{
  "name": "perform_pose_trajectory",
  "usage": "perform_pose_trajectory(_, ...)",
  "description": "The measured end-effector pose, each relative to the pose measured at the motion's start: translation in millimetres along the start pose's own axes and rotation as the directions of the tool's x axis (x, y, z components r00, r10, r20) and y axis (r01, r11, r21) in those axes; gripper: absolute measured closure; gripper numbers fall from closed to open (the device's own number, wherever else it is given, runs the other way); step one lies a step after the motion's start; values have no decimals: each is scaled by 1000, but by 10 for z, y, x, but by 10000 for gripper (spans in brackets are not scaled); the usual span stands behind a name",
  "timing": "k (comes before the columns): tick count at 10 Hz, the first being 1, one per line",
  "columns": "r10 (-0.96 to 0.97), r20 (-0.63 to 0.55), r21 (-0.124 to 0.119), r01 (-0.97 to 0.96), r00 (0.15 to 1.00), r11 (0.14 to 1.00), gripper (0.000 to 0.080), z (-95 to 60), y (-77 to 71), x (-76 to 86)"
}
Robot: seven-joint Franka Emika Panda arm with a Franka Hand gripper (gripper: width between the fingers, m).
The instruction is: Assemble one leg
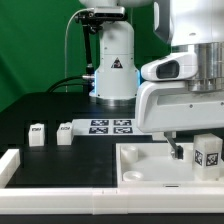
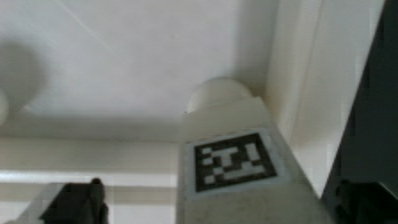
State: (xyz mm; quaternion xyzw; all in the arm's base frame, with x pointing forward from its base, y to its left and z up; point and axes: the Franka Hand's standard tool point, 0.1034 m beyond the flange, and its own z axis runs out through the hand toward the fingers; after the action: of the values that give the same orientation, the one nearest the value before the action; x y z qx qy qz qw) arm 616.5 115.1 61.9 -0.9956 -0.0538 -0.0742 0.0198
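Note:
A leg point(image 2: 231, 150), a stubby white block with a black-and-white tag, stands on the large white panel point(image 1: 148, 165) near its corner at the exterior view's right; it also shows in the exterior view point(image 1: 207, 153). My gripper point(image 1: 192, 152) is lowered over it. In the wrist view the gripper point(image 2: 214, 205) is open, with the leg between the two dark fingers point(image 2: 75, 203). A clear gap shows between one finger and the leg. Two more legs point(image 1: 37, 133) point(image 1: 65, 131) lie on the black table at the exterior view's left.
The marker board point(image 1: 112, 126) lies in front of the robot base. A long white rail point(image 1: 90, 205) runs along the front, with an end piece point(image 1: 10, 165) at the exterior view's left. The panel's raised rim point(image 2: 302, 80) runs close beside the leg.

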Motion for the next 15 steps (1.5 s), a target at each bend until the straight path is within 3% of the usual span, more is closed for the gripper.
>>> perform_pose_trajectory(1,4,0,0,-4,1000,1000,258,0,0,0)
perform_pose_trajectory(2,15,0,1,-15,1000,1000,258,0,0,0)
perform_pose_trajectory(3,43,0,1,-43,999,999,433,0,0,0)
perform_pose_trajectory(4,43,0,1,-43,999,999,511,0,1,0)
perform_pose_trajectory(6,226,-5,4,-226,974,974,511,-6,8,6)
perform_pose_trajectory(7,425,-40,20,-425,904,905,511,-21,28,3)
perform_pose_trajectory(8,574,-39,15,-573,818,819,511,-23,48,-51)
perform_pose_trajectory(11,795,-43,-40,-796,605,604,503,-15,290,-148)
perform_pose_trajectory(14,901,-82,-51,-905,425,422,489,-26,407,-204)
perform_pose_trajectory(15,900,-92,-58,-905,425,422,489,-30,425,-217)
